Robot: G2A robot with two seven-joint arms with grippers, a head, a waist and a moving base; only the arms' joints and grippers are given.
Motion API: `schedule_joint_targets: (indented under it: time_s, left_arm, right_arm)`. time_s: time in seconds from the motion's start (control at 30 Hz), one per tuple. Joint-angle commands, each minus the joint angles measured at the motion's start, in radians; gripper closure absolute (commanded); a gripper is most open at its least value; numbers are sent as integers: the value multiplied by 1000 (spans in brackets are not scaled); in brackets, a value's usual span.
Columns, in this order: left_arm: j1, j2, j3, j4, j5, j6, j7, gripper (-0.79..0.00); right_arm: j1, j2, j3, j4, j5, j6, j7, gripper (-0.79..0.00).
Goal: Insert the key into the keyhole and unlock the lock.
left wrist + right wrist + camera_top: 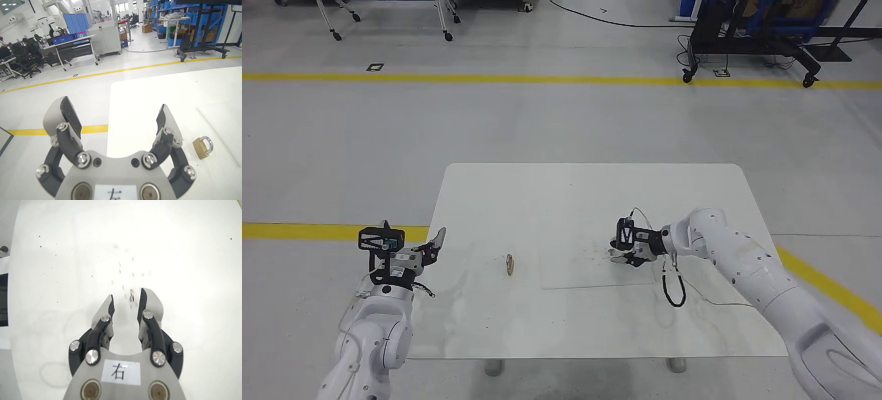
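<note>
A small brass padlock (510, 264) with a silver shackle lies on the white table (542, 190), left of the middle; the left wrist view has the padlock (201, 150) just beyond one fingertip. My left gripper (432, 246) hovers open at the table's left edge, its pads (70, 116) wide apart and empty. My right gripper (623, 250) is low over the table's right half, open. A small silver key (131, 295) lies on the table between its fingertips, nearer one ribbed pad (142, 303). Nothing is gripped.
A thin pale mat (572, 275) covers the table's middle. A black cable loop (674, 288) hangs from the right arm above the table. Yellow floor lines (542, 78) run behind and beside the table. Wheeled racks (752, 50) stand far back.
</note>
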Motion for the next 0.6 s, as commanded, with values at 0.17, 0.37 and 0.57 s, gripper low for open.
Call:
schedule_joint_targets:
  time_s: [0.17, 0.37, 0.57]
  left_arm:
    - [0, 0, 0, 0, 0, 0, 0, -785]
    - [0, 0, 0, 0, 0, 0, 0, -785]
    - [0, 0, 0, 0, 0, 0, 0, -785]
  right_arm:
    - [28, -26, -36, 30, 10, 0, 43, -175]
    - [42, -47, -48, 68, 23, 0, 45, 0]
    - [50, -55, -48, 85, 6, 2, 33, 0]
